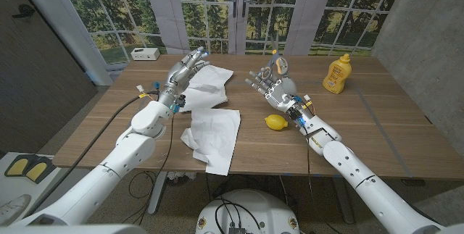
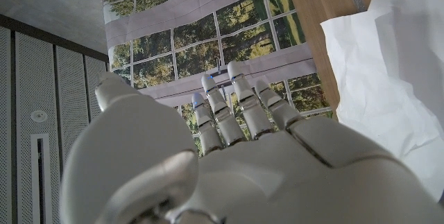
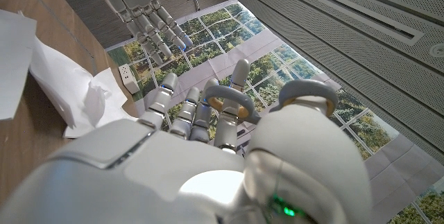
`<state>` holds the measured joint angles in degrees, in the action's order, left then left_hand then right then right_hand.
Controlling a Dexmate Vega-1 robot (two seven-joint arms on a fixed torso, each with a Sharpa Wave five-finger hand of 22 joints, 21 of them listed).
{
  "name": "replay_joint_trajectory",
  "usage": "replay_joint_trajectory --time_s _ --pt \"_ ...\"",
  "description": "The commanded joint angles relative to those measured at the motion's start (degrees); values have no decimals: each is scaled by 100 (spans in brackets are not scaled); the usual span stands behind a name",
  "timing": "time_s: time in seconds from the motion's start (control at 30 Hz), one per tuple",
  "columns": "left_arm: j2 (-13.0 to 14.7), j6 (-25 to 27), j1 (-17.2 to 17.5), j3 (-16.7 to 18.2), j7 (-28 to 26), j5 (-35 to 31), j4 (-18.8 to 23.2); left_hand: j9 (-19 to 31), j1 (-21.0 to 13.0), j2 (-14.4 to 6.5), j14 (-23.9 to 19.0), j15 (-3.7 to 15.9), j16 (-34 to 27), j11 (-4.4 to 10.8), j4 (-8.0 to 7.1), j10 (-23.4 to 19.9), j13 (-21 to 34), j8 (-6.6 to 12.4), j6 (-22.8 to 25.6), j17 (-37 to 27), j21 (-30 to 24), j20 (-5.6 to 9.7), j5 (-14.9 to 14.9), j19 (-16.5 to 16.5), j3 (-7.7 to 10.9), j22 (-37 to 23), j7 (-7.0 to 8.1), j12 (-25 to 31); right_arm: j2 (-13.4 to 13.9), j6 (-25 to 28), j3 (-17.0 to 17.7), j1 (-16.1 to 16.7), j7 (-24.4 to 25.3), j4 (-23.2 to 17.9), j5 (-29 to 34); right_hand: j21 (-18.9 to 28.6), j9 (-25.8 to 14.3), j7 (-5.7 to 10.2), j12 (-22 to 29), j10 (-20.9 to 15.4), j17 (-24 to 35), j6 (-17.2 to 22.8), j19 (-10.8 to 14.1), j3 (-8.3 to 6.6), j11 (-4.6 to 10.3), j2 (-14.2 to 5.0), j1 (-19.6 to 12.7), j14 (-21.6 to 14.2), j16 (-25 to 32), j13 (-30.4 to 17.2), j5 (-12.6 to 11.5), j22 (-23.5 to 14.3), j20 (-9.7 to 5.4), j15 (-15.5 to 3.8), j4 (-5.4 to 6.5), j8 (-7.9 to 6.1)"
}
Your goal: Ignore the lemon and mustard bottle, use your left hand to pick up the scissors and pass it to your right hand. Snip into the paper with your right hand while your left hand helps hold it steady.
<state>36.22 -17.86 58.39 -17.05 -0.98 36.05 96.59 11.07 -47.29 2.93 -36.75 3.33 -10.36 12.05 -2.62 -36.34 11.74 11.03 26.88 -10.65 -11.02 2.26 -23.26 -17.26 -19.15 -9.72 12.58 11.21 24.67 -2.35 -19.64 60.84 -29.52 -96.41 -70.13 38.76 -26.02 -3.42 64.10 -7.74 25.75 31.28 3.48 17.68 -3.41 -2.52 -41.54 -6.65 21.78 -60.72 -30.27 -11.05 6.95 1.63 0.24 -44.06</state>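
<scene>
The right hand [image 1: 274, 85] is raised over the table [image 1: 377, 129] with the scissors [image 1: 278, 64] in its grasp; in the right wrist view their grey handle loops with yellow lining [image 3: 229, 101] sit around its fingers [image 3: 182, 113], and the blades cannot be made out. Just below and beside this hand's wrist lies the lemon [image 1: 275, 122] on the wood, and the mustard bottle [image 1: 336, 73] stands upright well off to its outer side, cap on, its contents not visible. The left hand [image 1: 186, 69] is lifted across from the right, fingers [image 2: 236, 106] straight and spread, holding nothing. Directly under and beside it lies a crumpled sheet of white paper [image 1: 205, 85]; a second white sheet [image 1: 213, 137] lies nearer the robot, beside the left forearm. A small white box [image 1: 145, 53] sits beyond the left hand at the table's far corner.
</scene>
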Motion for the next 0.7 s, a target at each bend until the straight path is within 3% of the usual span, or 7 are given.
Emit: replay_joint_trajectory --time_s 0.03,0.3,0.6,0.7 --pt "362 -74 101 144 -69 -385 88 27 24 56 136 908 11 -5 -58 137 -2 27 -5 2 3 421 -13 8 1 -35 5 -26 206 76 -19 194 274 -353 -32 -9 -19 -167 37 -29 7 -93 8 -26 -31 -1 23 -21 -38 -3 13 -17 -21 26 11 7" --pt "505 -39 131 186 -222 -703 66 25 65 70 236 916 -25 -9 -97 351 -2 45 27 -9 -42 449 -20 -104 12 -42 5 -47 233 25 -69 301 257 -433 -48 -6 -9 -180 57 -15 -3 -113 55 -34 -48 -19 29 -13 -55 -15 15 -19 -59 59 12 38" --pt "630 33 83 171 -307 -991 -18 22 71 103 436 906 11 -3 -107 491 -5 45 35 -4 -23 381 -25 -66 14 -46 7 -55 287 -32 -97 346 282 -541 -15 -32 15 -193 38 -12 -14 -162 31 -40 -50 -38 44 -9 -72 47 18 -20 -24 61 16 93" --pt "711 126 112 196 -359 -1059 22 19 88 67 243 914 -107 -7 -141 483 -4 38 17 -28 -127 485 -38 -344 37 -66 7 5 296 -104 -95 387 280 -577 16 -37 21 -200 28 -12 -18 -157 33 -41 -46 -42 51 -11 -76 74 20 -20 -20 61 18 102"
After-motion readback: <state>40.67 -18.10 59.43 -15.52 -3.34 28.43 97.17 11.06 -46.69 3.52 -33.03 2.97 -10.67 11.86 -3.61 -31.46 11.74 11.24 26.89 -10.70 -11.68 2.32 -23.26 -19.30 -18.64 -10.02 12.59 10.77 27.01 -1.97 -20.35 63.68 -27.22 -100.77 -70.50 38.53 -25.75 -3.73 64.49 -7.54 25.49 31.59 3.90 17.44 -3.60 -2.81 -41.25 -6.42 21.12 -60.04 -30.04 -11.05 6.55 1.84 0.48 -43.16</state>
